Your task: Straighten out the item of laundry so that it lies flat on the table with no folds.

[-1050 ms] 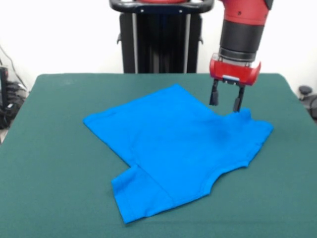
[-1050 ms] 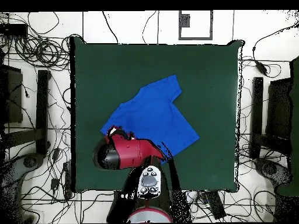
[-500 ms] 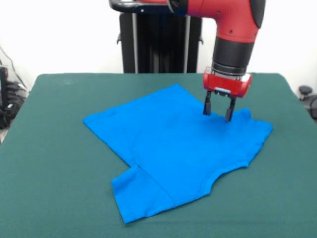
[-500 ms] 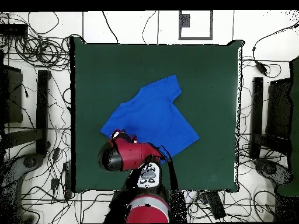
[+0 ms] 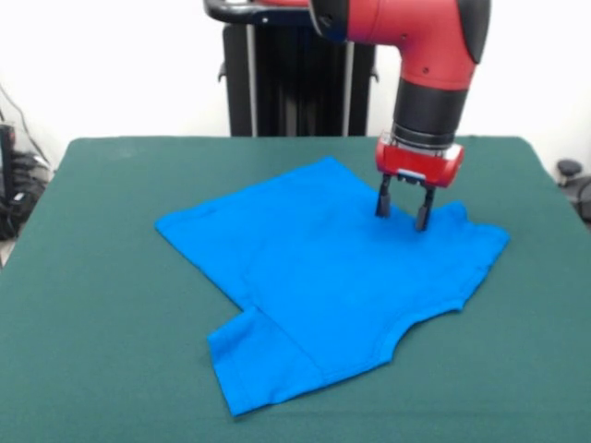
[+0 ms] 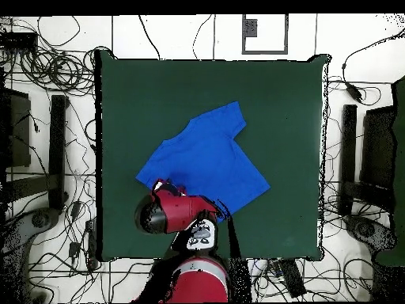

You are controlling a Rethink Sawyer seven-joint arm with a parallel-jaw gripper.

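Hovering spread-fingered gripper (image 5: pixel 401 213) over T-shirt (image 5: pixel 323 277) on table (image 5: pixel 102 305)

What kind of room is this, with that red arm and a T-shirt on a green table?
Most likely a robotics lab. A red arm's end effector hangs open over a blue T-shirt on a green felt-like table, and the overhead view shows loose cables all over the floor around it.

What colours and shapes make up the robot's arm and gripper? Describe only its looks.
The arm is glossy red with a round black cylindrical wrist section. Below it sits a red, rounded gripper body with a small pale panel, ending in two thin, straight black jaws. No loose cables show on the arm.
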